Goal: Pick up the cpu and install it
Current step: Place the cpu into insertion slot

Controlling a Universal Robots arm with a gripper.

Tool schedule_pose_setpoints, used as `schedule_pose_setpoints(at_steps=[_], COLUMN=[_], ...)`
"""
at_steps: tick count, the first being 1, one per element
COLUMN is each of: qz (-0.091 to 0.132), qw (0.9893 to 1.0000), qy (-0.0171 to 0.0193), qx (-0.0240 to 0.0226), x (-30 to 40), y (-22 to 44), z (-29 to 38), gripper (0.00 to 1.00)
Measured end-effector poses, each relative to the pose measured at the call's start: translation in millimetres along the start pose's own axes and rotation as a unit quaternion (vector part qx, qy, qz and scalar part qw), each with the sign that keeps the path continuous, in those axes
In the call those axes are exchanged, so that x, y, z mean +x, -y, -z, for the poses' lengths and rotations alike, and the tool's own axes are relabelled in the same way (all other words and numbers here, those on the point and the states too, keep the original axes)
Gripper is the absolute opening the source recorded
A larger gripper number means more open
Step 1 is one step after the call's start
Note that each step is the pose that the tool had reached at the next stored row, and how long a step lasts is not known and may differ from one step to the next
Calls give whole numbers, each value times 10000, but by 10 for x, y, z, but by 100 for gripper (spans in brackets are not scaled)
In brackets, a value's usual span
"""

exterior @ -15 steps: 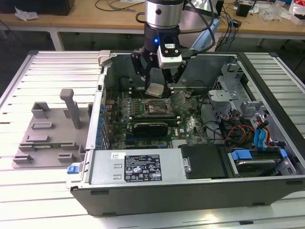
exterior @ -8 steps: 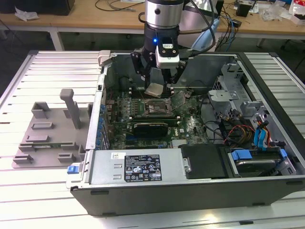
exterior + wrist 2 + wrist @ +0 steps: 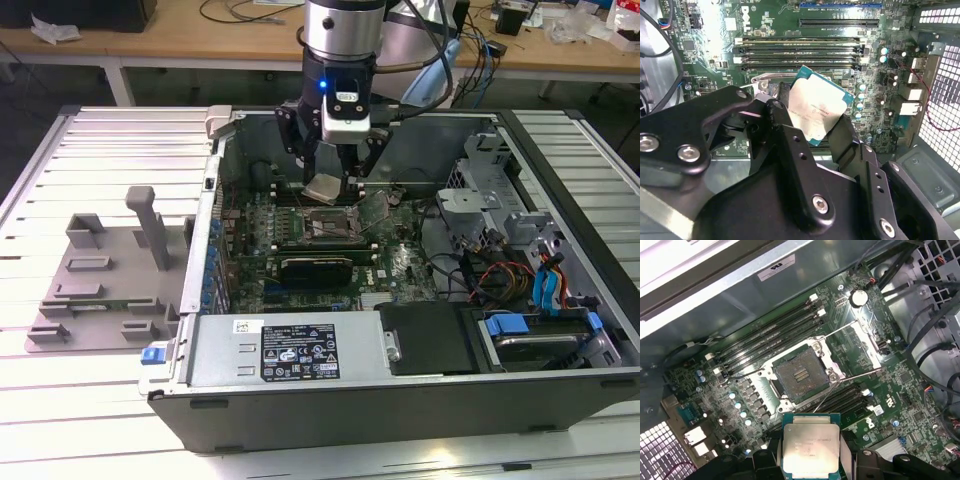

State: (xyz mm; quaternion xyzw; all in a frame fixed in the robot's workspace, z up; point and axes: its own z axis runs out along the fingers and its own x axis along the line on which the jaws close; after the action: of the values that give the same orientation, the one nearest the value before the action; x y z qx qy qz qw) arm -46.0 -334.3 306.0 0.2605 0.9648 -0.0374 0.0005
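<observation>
The pincer (image 3: 330,183) grips the cpu (image 3: 810,447) by its edges, holding it just above the open socket (image 3: 799,374) of the motherboard inside the computer case (image 3: 420,405); faint print marks the chip's silver lid; a white printed label (image 3: 300,350) sits on the case's grey cover.

socket (image 3: 799,374) open and bare | raised load plate (image 3: 866,344) and memory slots (image 3: 765,335) crowd its sides | case wall (image 3: 212,230), cables (image 3: 500,275) farther out | gripper (image 3: 335,178) clamping cpu (image 3: 810,450) hangs over it
</observation>
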Motion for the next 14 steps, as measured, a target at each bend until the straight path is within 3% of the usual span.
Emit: schedule_pose_setpoints(at_steps=[14], qz=[-355], qw=[9994], qy=[-26], qx=[7], x=[0], y=[0], z=[-2], gripper=[55])
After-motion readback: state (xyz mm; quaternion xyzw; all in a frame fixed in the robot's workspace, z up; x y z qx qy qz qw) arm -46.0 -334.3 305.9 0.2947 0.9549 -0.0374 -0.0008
